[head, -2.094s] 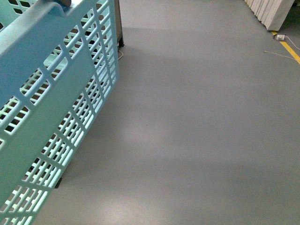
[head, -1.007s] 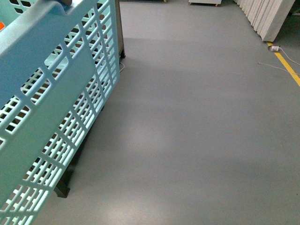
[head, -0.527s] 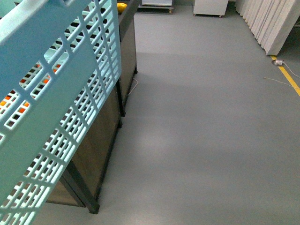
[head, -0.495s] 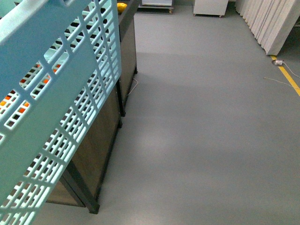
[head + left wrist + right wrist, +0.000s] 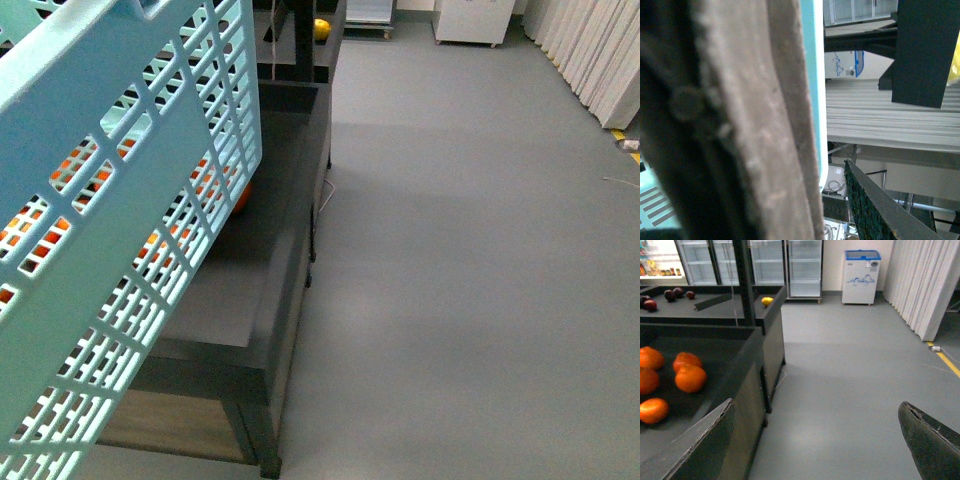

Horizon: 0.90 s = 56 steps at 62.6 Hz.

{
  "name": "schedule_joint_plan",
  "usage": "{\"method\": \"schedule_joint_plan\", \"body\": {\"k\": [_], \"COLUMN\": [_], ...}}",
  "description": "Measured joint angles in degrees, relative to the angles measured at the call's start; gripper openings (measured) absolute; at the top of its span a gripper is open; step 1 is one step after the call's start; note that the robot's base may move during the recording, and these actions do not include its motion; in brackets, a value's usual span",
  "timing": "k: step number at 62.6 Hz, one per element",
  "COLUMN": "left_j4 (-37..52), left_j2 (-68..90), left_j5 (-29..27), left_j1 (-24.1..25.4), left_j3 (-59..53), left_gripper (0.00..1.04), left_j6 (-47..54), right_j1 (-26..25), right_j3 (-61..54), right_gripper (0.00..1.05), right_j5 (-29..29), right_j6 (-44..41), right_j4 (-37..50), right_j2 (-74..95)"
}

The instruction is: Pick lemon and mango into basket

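The light teal basket hangs tilted at the left of the front view and fills that side. My left gripper is shut on its brown handle, which fills most of the left wrist view; one dark finger shows beside it. A yellow fruit lies on a far dark stand and shows again as the yellow fruit; whether it is the lemon or the mango I cannot tell. My right gripper is open above bare floor, holding nothing.
A dark fruit stand stands under and right of the basket, with oranges in its bin. Dark red fruit lies further back. Glass fridges, a small freezer and white curtains line the grey floor.
The front view has shifted: the dark stand has come into view beside the basket, oranges now show through the lattice, and the yellow fruit sits further right.
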Motion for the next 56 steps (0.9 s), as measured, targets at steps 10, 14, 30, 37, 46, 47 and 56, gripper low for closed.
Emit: {"method": "schedule_joint_plan", "body": {"k": [10,14,30,37,46,47,56], "left_j4": [0.0,0.0,0.0,0.0,0.0,0.0,0.0], "left_j2": [0.0,0.0,0.0,0.0,0.0,0.0,0.0], "left_j5": [0.1,-0.1,0.2,0.1,0.0,0.0,0.0], "left_j1": [0.0,0.0,0.0,0.0,0.0,0.0,0.0], "left_j3": [0.0,0.0,0.0,0.0,0.0,0.0,0.0], "left_gripper": [0.29,0.29,0.29,0.29,0.29,0.29,0.29], "left_j6": [0.0,0.0,0.0,0.0,0.0,0.0,0.1], "right_j1": [0.0,0.0,0.0,0.0,0.0,0.0,0.0], "right_j3": [0.0,0.0,0.0,0.0,0.0,0.0,0.0], "right_gripper": [0.96,0.96,0.96,0.96,0.96,0.96,0.96], "right_j5": [0.0,0.0,0.0,0.0,0.0,-0.1,0.0], "right_j6": [0.0,0.0,0.0,0.0,0.0,0.0,0.0], "right_j4": [0.0,0.0,0.0,0.0,0.0,0.0,0.0], "right_j2": [0.0,-0.1,0.0,0.0,0.0,0.0,0.0]}}
